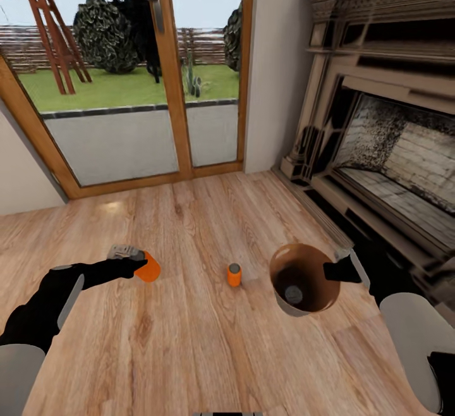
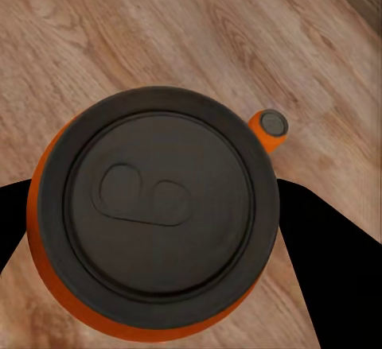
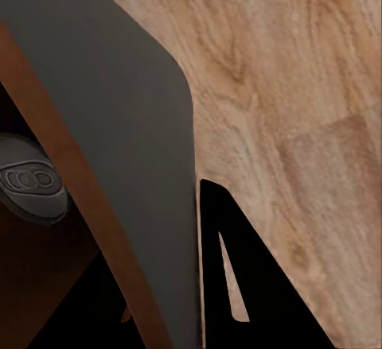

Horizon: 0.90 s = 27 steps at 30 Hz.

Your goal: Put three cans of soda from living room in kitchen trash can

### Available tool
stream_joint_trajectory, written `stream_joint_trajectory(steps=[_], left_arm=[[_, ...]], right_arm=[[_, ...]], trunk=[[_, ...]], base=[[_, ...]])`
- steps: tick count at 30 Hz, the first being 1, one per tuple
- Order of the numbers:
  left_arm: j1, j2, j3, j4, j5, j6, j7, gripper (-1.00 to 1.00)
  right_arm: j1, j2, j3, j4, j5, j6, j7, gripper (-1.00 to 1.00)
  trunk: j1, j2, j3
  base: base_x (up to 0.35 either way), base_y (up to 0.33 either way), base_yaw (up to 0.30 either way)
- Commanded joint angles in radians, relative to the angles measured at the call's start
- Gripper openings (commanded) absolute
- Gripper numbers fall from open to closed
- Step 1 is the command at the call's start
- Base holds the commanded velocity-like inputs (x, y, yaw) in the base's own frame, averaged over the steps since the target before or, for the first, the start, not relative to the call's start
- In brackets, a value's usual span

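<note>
I am in the living room, above the plank floor. My left gripper (image 1: 134,265) is shut on one orange can of soda (image 1: 150,267), held off the floor; its grey top (image 2: 159,212) faces the left wrist camera. A second can (image 1: 234,274) stands upright on the floor between my arms and also appears as the small can (image 2: 270,127) beyond the held one. My right gripper (image 1: 333,270) is shut on the rim of the copper-brown tash can (image 1: 314,258). A third can (image 1: 293,294) lies inside it, its grey top (image 3: 32,180) visible past the brown rim (image 3: 76,174).
A dark ornate fireplace (image 1: 379,125) with a raised hearth runs along the right. Wood-framed glass doors (image 1: 126,87) stand ahead, with a pale wall section (image 1: 272,62) between them and the fireplace. Plank floor (image 1: 202,353) stretches in front of me.
</note>
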<state>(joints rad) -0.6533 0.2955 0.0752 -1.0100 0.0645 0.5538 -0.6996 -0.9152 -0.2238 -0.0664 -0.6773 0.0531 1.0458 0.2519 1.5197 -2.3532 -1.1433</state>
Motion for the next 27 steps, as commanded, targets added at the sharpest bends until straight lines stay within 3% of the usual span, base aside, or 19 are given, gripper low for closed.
stream_joint_trajectory(steps=[1, 9, 13, 15, 18, 20, 25, 27], left_arm=[[0.0, 0.0, 0.0, 0.001, -0.001, 0.0, -0.002, -1.0], [0.001, -0.002, -0.01, 0.006, -0.006, -0.001, -0.062, -1.0], [-0.009, -0.001, -0.012, -0.004, -0.007, 0.001, -0.153, -1.0], [-0.045, 0.0, -0.013, -0.005, -0.009, 0.035, -0.241, -1.0], [-0.116, 0.0, -0.014, -0.014, -0.008, 0.108, -0.38, -1.0], [-0.167, 0.001, -0.014, -0.053, -0.007, 0.159, -0.431, -1.0], [-0.344, -0.007, -0.015, -0.243, -0.005, 0.428, -0.593, -1.0], [-0.375, -0.012, -0.013, -0.305, -0.005, 0.481, -0.641, -1.0]], right_arm=[[-0.001, -0.002, -0.001, 0.012, -0.015, 0.001, 0.003, -1.0], [0.03, -0.005, 0.014, 0.049, -0.014, 0.001, 0.004, -1.0], [0.043, 0.002, 0.087, 0.067, -0.015, 0.001, 0.005, -1.0], [0.049, 0.006, 0.119, 0.074, -0.015, 0.001, 0.005, -1.0], [0.059, 0.01, 0.159, 0.094, -0.016, 0.001, 0.006, -1.0], [0.062, 0.014, 0.18, 0.106, -0.017, 0.001, 0.006, -1.0], [0.065, 0.037, 0.209, 0.118, -0.018, 0.001, 0.006, -1.0], [0.064, 0.053, 0.218, 0.118, -0.019, 0.001, 0.006, -1.0]], trunk=[[-0.004, 0.007, 0.003], [-0.035, 0.063, 0.028], [-0.05, 0.091, 0.041], [-0.058, 0.105, 0.047], [-0.069, 0.126, 0.057], [-0.077, 0.14, 0.063], [-0.092, 0.168, 0.075], [-0.092, 0.168, 0.075]], base=[[0.0, 0.0, 0.0], [0.0, 0.0, 0.0], [0.0, 0.0, 0.0], [0.0, 0.0, 0.0], [0.0, 0.0, 0.0], [0.0, 0.0, 0.0], [0.0, 0.0, 0.0], [0.0, 0.0, 0.0]])
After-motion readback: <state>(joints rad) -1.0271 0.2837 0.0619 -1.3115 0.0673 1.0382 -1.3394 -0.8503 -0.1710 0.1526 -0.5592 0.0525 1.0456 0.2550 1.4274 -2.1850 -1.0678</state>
